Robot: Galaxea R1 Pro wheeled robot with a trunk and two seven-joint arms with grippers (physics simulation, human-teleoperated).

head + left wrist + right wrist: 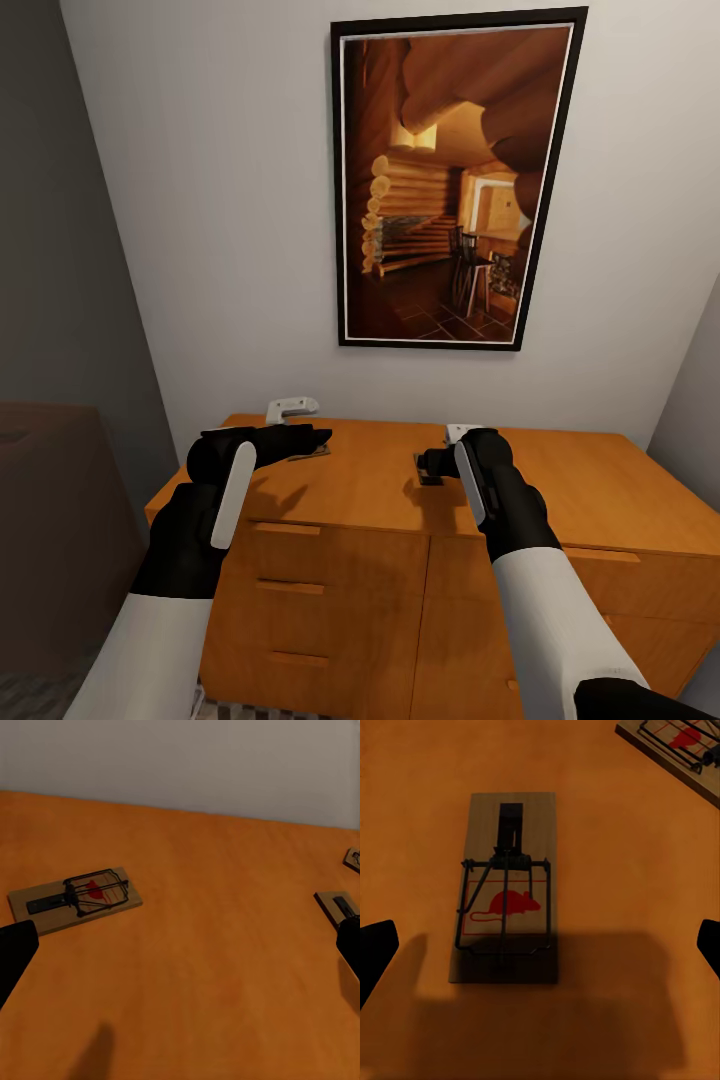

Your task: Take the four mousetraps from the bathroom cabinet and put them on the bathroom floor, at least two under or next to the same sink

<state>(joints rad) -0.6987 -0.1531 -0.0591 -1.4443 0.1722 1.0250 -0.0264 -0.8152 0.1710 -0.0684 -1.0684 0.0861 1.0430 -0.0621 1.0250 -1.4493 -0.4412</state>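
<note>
Hovering both grippers over the cabinet (380, 490) top, where the mousetraps lie.

My right gripper (540, 952) hangs spread wide above one mousetrap (508, 885), its dark fingertips (376, 945) at either side and clear of the board; the trap lies flat on the orange wood, red mouse mark up, with my shadow across its near end. A second trap (679, 750) sits apart at the corner of that wrist view. My left gripper (180, 952) is also released, fingers apart and holding nothing, with another mousetrap (75, 898) lying flat just beyond one fingertip (15, 949), and two more board edges (335, 906) near the other. From the head view, my left gripper (300, 440) and right gripper (432, 466) are both low over the top, below a framed picture (450, 180) on the wall.
</note>
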